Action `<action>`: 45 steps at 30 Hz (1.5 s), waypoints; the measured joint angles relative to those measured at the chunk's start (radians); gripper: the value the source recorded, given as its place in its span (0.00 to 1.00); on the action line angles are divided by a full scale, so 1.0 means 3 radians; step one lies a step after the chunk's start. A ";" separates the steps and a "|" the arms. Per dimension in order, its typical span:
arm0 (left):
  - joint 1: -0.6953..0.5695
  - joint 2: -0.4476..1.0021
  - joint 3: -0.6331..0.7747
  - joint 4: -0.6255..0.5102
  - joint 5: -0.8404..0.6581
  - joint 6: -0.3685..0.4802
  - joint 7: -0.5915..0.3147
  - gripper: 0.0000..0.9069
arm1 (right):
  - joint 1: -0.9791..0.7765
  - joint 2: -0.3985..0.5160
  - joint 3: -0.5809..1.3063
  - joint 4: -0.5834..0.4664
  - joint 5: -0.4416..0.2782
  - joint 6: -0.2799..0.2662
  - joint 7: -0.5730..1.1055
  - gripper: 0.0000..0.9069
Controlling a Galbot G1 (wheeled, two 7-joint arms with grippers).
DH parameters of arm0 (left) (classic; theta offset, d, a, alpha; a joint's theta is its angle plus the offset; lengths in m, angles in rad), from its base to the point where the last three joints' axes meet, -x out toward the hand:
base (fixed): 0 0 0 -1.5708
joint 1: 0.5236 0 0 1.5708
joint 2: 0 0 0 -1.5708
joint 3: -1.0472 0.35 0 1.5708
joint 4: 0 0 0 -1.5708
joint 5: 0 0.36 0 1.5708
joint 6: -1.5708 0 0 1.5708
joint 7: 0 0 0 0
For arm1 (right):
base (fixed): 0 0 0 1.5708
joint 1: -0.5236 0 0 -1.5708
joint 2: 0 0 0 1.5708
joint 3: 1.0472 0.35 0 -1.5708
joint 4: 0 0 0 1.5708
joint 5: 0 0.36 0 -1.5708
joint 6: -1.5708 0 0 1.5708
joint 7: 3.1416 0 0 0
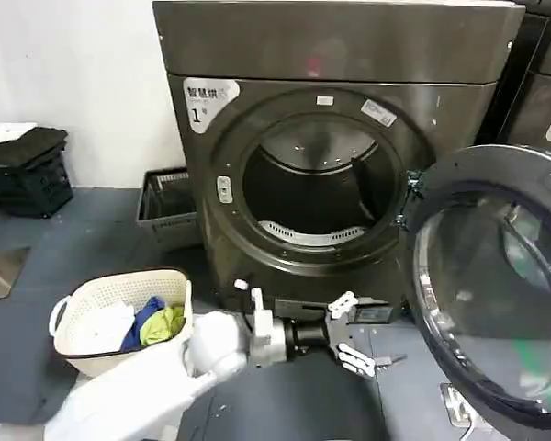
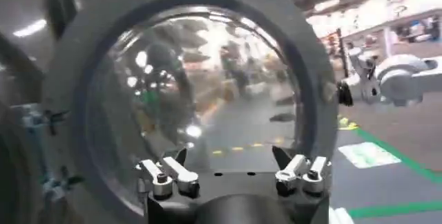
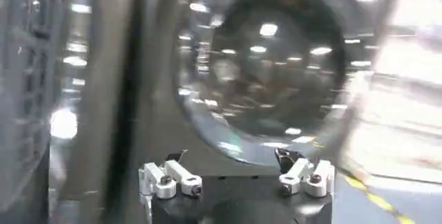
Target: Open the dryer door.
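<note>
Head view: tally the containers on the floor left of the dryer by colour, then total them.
Cream laundry basket: 1
Grey crate beside the machine: 1
Black crate by the wall: 1
Total: 3

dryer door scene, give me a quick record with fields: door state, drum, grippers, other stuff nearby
door: dryer door swung open to the robot's right, glass facing out
drum: drum opening exposed, looks empty
left gripper: left gripper open, low in front of the machine, holding nothing
right gripper: right gripper open, facing another machine's closed door
nearby: laundry basket with clothes on the floor at left
</note>
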 joint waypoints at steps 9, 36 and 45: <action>-0.0194 -0.0341 0.0280 0.0161 0.0049 0.0012 -0.0010 1.00 | 0.0090 0.0403 0.0573 -0.0089 -0.0417 -0.0127 0.0584 1.00; -0.0444 -0.1752 0.0736 0.0903 0.0377 0.0489 -0.0509 1.00 | 0.0112 0.0400 0.1178 0.0069 -0.0365 0.0114 0.0758 1.00; -0.0431 -0.1979 0.0650 0.1200 0.0370 0.0668 -0.0659 1.00 | 0.0111 0.0400 0.1217 0.0087 -0.0336 0.0106 0.0759 1.00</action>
